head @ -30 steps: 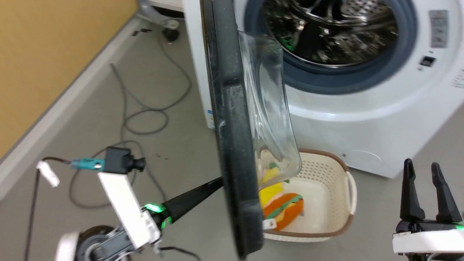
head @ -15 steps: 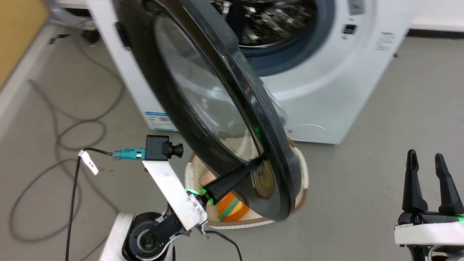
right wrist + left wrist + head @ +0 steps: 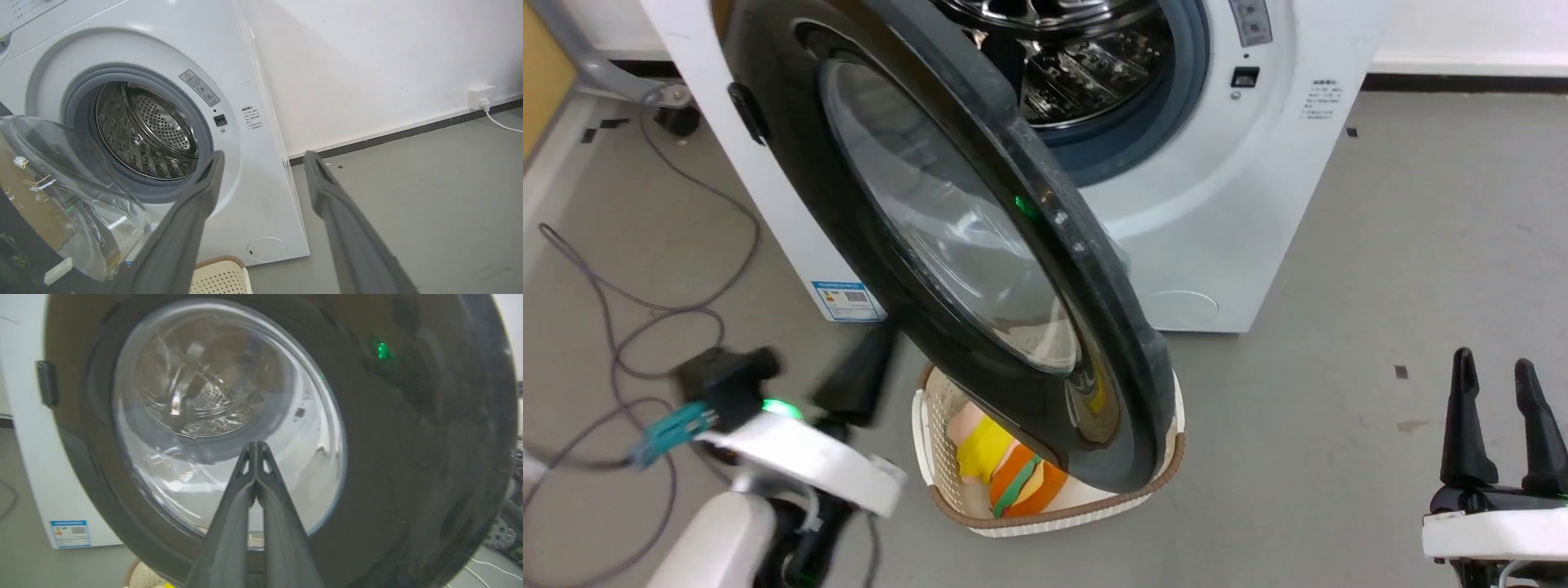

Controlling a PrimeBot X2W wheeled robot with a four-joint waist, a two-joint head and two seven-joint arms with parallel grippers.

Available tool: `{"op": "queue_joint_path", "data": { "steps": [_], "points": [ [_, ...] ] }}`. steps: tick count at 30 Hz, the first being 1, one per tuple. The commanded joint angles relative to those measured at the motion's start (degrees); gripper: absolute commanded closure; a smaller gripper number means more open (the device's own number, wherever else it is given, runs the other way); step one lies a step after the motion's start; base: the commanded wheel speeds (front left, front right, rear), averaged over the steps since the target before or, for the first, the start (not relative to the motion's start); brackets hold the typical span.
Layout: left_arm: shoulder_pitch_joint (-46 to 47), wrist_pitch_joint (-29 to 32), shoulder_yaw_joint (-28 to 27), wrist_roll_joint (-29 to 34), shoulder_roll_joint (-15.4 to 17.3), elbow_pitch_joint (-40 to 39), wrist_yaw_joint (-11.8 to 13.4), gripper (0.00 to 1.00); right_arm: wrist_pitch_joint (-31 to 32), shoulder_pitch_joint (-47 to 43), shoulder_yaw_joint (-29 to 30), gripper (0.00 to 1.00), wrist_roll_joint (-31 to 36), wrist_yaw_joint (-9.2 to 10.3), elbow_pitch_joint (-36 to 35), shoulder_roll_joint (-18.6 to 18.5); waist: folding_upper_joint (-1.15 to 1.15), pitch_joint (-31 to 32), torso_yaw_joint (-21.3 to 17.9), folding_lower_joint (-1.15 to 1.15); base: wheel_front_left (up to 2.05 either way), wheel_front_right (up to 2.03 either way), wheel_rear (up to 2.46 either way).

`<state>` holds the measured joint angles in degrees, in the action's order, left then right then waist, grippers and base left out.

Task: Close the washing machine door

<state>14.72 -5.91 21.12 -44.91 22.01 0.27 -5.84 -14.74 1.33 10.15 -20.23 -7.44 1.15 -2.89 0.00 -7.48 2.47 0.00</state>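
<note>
The washing machine door [image 3: 947, 245], round and black-rimmed with a glass window, stands partly open with its outer face toward me. Behind it is the white washing machine [image 3: 1233, 212] with its steel drum [image 3: 1078, 73] exposed. My left gripper [image 3: 870, 351] is shut and blurred, by the door's lower left rim. In the left wrist view its shut tips [image 3: 256, 447] point at the door's glass [image 3: 196, 416]; I cannot tell whether they touch it. My right gripper [image 3: 1499, 384] stands open at the lower right, apart from the machine. The right wrist view shows the open fingers [image 3: 204, 192], the drum [image 3: 143, 130] and the door's glass bowl [image 3: 61, 183].
A cream basket [image 3: 947, 498] holding soft toys [image 3: 1013, 482] sits on the floor under the door's lower edge. Loose cables [image 3: 621, 327] lie on the floor at the left. Open grey floor [image 3: 1380, 286] stretches to the machine's right. A wall socket [image 3: 482, 96] is on the white wall.
The door has swung from edge-on toward the machine, so its outer face now shows. My left gripper has drawn back from the lower glass to the lower left rim. The head camera shifted too.
</note>
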Motion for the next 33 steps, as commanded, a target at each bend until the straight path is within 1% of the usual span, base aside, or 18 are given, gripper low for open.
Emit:
{"op": "queue_joint_path", "data": {
  "steps": [1,2,4,5,6,7,9,10,11,12,14,20,21,24,27,30,32,33],
  "points": [
    [-0.25,-2.84,-1.06,2.1,-0.34,0.86,1.84,1.0,-0.26,-0.45,0.2,0.0,-0.24,-0.05,-0.04,0.02,0.0,0.44,0.46,0.0,0.0,0.0,0.0],
    [-0.06,-5.25,-1.98,4.85,-0.38,1.89,4.22,1.0,-0.26,-0.5,0.4,0.0,-0.11,-0.05,0.03,0.02,0.0,0.65,0.69,0.0,0.0,0.0,0.0],
    [0.41,-7.62,-2.54,11.91,0.43,3.44,8.89,1.0,-0.26,-0.56,0.04,0.0,1.35,-0.05,-0.4,0.02,0.0,1.13,1.0,0.0,0.0,0.0,0.0],
    [0.39,-8.21,-2.91,14.52,0.28,4.01,11.07,1.0,-0.26,-0.68,-0.5,0.0,2.67,-0.05,-0.82,0.02,0.0,1.34,1.09,0.0,0.0,0.0,0.0],
    [0.14,-8.59,-3.61,15.91,-0.75,4.13,13.12,1.0,-0.26,-0.83,-0.92,0.0,3.61,-0.05,-1.12,0.02,0.0,1.59,1.19,0.0,0.0,0.0,0.0],
    [-0.32,-8.82,-4.42,17.17,-1.67,4.23,15.08,1.0,-0.26,-0.97,-1.29,0.0,4.29,-0.05,-1.45,0.02,0.0,1.86,1.27,0.0,0.0,0.0,0.0],
    [-1.23,-9.0,-4.92,21.03,-1.67,5.13,17.79,1.0,-0.26,-1.22,-2.03,0.0,5.75,-0.05,-2.17,0.02,0.0,2.31,1.23,0.0,0.0,0.0,0.0],
    [-1.6,-9.03,-5.55,22.26,-2.38,4.96,18.99,0.89,-0.26,-1.36,-2.39,0.0,6.58,-0.05,-2.61,0.02,0.0,2.56,1.23,0.0,0.0,0.0,0.0],
    [-2.21,-9.05,-6.2,23.14,-3.23,4.69,19.81,0.15,-0.26,-1.55,-2.89,0.0,7.36,-0.05,-2.98,0.02,0.0,2.76,1.19,0.0,0.0,0.0,0.0],
    [-2.89,-9.06,-6.67,24.32,-3.77,4.53,20.41,0.0,-0.26,-1.78,-3.42,0.0,8.16,-0.05,-3.19,0.02,0.0,2.94,1.13,0.0,0.0,0.0,0.0],
    [-4.23,-9.07,-7.32,26.74,-4.61,4.57,20.99,0.0,-0.26,-2.06,-4.29,0.0,9.22,-0.05,-3.69,0.02,0.0,3.3,1.01,0.0,0.0,0.0,0.0],
    [-7.38,-9.08,-9.53,31.22,-8.01,5.31,20.73,0.0,-0.26,-1.89,-5.7,0.0,8.97,-0.05,-4.72,0.02,0.0,4.42,0.69,0.0,0.0,0.0,0.0],
    [-7.76,-9.08,-9.87,31.9,-8.48,5.31,20.62,0.0,-0.26,-1.45,-6.22,1.0,9.09,-0.05,-5.08,0.02,0.0,4.6,0.67,0.0,0.0,0.0,0.0],
    [-8.49,-9.08,-10.51,34.11,-9.41,5.3,20.29,0.0,-0.26,0.62,-7.98,1.0,9.64,-0.05,-6.92,0.02,0.0,4.93,0.7,0.0,0.0,0.0,0.0],
    [-8.86,-9.09,-11.42,35.25,-10.43,5.39,19.62,0.0,-0.26,3.89,-9.48,1.0,6.24,-0.05,-9.16,0.02,0.0,5.04,0.9,0.0,0.0,0.0,0.0],
    [-9.13,-9.09,-12.38,35.82,-11.13,5.18,19.52,0.0,-0.26,6.6,-11.72,1.0,4.96,-0.05,-10.97,0.02,0.0,5.03,0.95,0.0,0.0,0.0,0.0],
    [-9.87,-9.09,-13.8,37.14,-11.97,4.83,18.95,0.0,-0.26,11.48,-18.69,1.0,1.66,-0.05,-14.39,0.02,0.0,4.89,1.23,0.0,0.0,0.0,0.0],
    [-10.01,-9.09,-14.17,37.32,-12.13,4.79,18.67,0.0,-0.26,12.47,-20.94,1.0,1.41,-0.05,-15.06,0.02,0.0,4.82,1.34,0.0,0.0,0.0,0.0]
  ]
}}
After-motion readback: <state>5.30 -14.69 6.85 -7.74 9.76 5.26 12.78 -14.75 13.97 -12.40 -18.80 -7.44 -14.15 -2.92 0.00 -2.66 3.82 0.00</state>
